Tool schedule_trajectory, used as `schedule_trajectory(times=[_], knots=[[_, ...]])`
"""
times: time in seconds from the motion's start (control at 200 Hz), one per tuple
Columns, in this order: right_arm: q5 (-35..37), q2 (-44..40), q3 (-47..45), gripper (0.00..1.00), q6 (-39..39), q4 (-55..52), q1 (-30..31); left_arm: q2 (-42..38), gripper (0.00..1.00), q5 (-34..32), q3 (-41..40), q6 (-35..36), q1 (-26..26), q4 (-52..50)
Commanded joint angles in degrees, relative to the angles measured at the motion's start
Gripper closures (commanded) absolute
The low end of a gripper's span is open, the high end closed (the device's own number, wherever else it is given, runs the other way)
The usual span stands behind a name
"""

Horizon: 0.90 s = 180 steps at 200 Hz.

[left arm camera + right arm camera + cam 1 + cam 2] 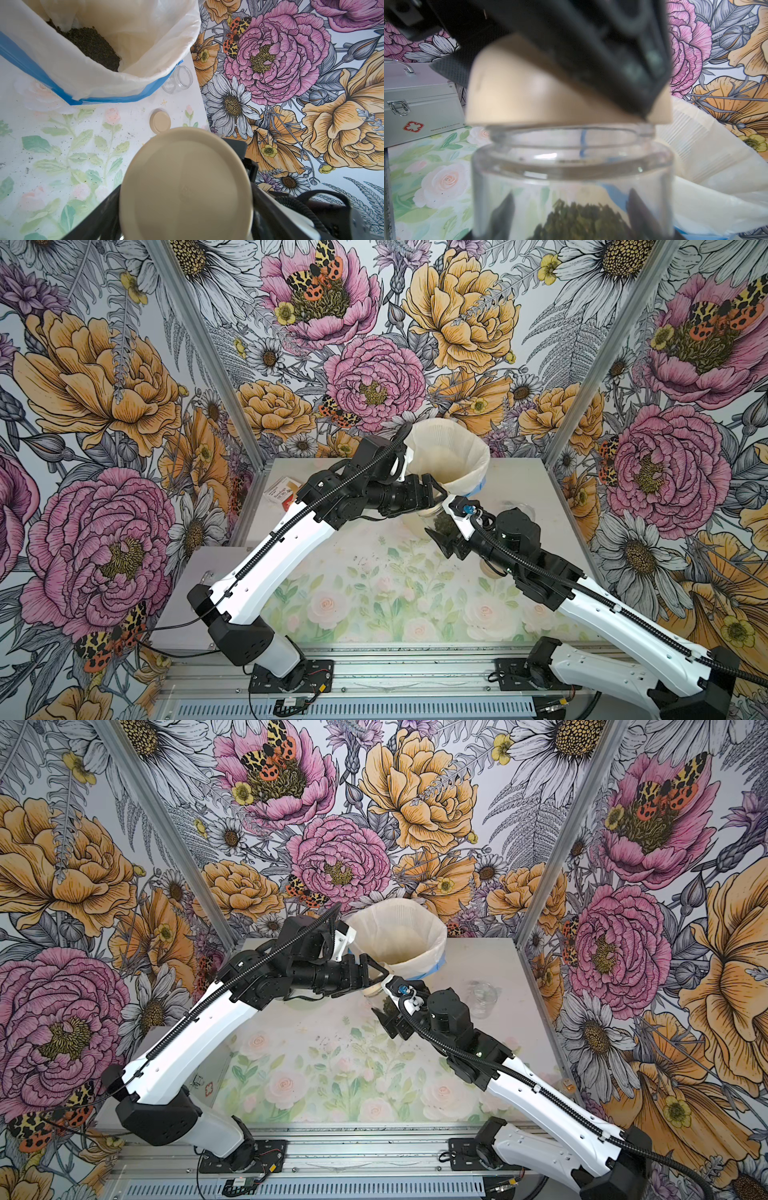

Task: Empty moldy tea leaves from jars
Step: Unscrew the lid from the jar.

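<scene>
Here, the counter (374, 593) carries a tall cream bin (478, 472) lined with a blue-edged bag, and both arms meet just in front of the bin. Your right hand (446, 526) is closed around the lower wall of a clear glass jar (571, 176), which stands upright with one finger on either side. Your left hand (438, 495) grips the flat tan lid (187, 182) by its edge, level over the jar's mouth; whether it touches the rim cannot be told. Just beside the bin an empty jar (178, 82) lies on its side, and a loose lid (160, 121) rests a little in front of the bin. Dark tea leaves (581, 220) sit in a small heap at the held jar's bottom; dumped leaves (89, 45) lie inside the bin.

As a judgement on handling, the glass is stiff, smooth and probably slippery, and it would break if dropped. It looks light. Hold it low around the wall, as you do now. The leaves look loose and crumbly and should pour freely but scatter easily, so tip only with the mouth well over the bin's opening.
</scene>
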Motion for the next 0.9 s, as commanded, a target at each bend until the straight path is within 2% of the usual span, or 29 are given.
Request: schedule_trajectory(times=[0.0,0.32,0.896], knots=[[10.18,-1.0,0.58,0.47,0.56,7.43,-1.56,-1.01,0.19,2.09,2.19,-1.42,-1.04,-6.34],[14.81,-1.45,-1.6,0.48,-2.11,12.67,-1.65,-0.1,0.19,2.65,3.2,-1.86,-1.04,-6.34],[16.54,0.08,-0.79,0.49,-3.91,14.28,-1.72,0.84,0.19,0.17,2.12,-1.01,1.05,-6.25]])
